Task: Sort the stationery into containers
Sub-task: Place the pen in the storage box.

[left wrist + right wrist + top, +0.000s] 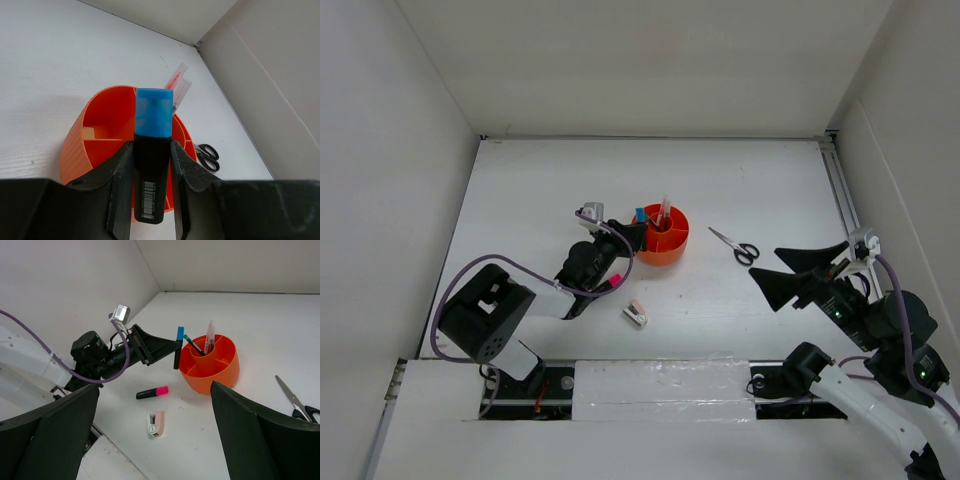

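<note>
While the left gripper (152,150) clamps the blue-capped marker (153,112) upright just beside the rim of the orange organiser (95,145), a white barcode label shows on the marker's black barrel, its digits too small to read. The right gripper (765,264) stands wide open near the scissors (735,244).

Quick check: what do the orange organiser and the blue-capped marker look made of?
The orange organiser: probably moulded plastic, matte, with fine ribbing on its outer wall. The blue-capped marker: plastic too by the look, a smooth black barrel with a printed barcode and a slightly translucent blue cap.
</note>
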{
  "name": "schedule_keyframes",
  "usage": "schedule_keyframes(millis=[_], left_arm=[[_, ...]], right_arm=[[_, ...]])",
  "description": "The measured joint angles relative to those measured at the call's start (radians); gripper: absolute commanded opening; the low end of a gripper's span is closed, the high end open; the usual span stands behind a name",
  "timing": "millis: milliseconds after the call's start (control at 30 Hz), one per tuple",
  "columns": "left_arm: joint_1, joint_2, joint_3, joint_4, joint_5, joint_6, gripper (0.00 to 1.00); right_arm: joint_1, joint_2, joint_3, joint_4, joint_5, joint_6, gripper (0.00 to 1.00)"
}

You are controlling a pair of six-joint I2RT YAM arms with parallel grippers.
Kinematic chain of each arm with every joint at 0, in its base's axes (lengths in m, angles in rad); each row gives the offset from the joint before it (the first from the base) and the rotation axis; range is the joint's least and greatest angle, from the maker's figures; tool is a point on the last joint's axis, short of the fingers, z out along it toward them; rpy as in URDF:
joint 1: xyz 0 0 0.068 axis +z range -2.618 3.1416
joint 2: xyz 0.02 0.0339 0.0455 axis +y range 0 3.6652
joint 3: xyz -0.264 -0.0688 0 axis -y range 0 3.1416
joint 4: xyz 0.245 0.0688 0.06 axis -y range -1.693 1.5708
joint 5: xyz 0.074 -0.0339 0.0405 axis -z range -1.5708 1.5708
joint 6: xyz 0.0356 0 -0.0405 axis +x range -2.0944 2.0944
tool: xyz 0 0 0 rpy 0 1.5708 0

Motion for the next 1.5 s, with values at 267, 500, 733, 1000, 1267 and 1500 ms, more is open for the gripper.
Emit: schedule_keyframes(millis=[267, 500, 733, 1000, 1267, 1500], left_arm=[[0.0, 0.002, 0.0, 0.0, 0.001, -0.012, 0.0], [0.0, 0.002, 0.0, 0.0, 0.001, -0.025, 0.0], [0.0, 0.001, 0.0, 0.0, -0.003, -0.037, 0.0], [0.0, 0.001, 0.025, 0.0, -0.006, -0.041, 0.0], [0.0, 0.002, 0.027, 0.0, -0.021, -0.037, 0.0], [0.002, 0.032, 0.027, 0.001, -0.029, -0.037, 0.0]], right_arm=[[0.0, 0.002, 0.0, 0.0, 0.0, -0.001, 0.99], [0.0, 0.011, 0.0, 0.0, 0.0, -0.001, 0.99], [0.0, 0.012, 0.0, 0.0, 0.0, -0.001, 0.99], [0.0, 0.02, 0.0, 0.0, -0.007, -0.001, 0.99], [0.0, 0.026, 0.0, 0.002, -0.011, -0.001, 0.99], [0.0, 0.034, 0.0, 0.004, -0.011, -0.004, 0.99]])
